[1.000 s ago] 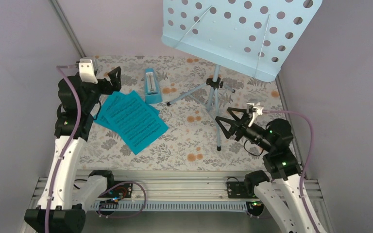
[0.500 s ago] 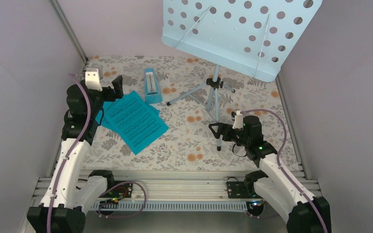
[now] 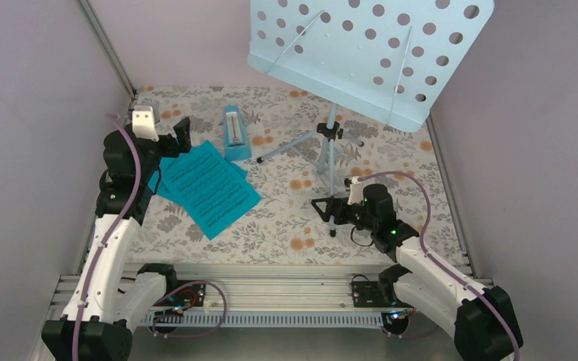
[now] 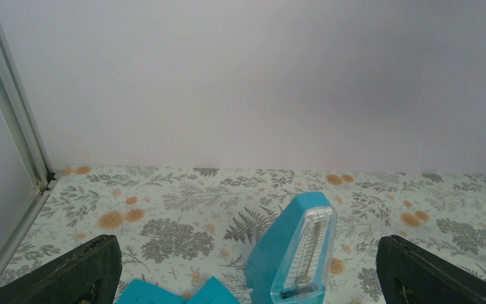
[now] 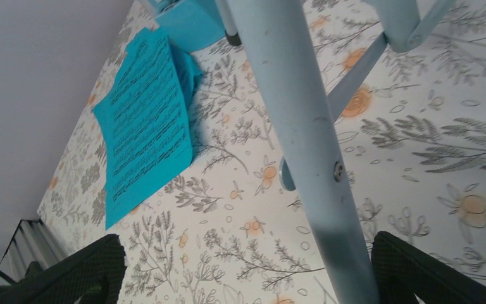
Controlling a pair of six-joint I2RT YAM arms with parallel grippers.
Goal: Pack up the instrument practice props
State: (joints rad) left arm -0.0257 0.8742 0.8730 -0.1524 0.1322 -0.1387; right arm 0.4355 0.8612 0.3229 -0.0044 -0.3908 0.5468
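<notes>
The right gripper (image 3: pixel 325 209) is reaching in low over the flower-patterned desk (image 3: pixel 286 233), its two fingers spread wide with the near leg of the light blue tripod music stand (image 3: pixel 330 150) running between them. In the right wrist view the leg is running close along the right-hand finger, and that finger is pressing on it. There is one stand, and it is standing on three splayed legs right of the desk's middle, with its one perforated panel (image 3: pixel 361 53) tilting high above the far edge.

The left gripper (image 3: pixel 181 129) is hovering at the far left, also spread wide and holding nothing. Just below it the teal sheet-music pages (image 3: pixel 209 186) are lying fanned and overlapping. At least two are showing, and I cannot count them exactly. Just beyond their far corner, one small light blue wedge-shaped metronome (image 3: pixel 233 134) is standing upright, apart from the stand's nearest foot.
</notes>
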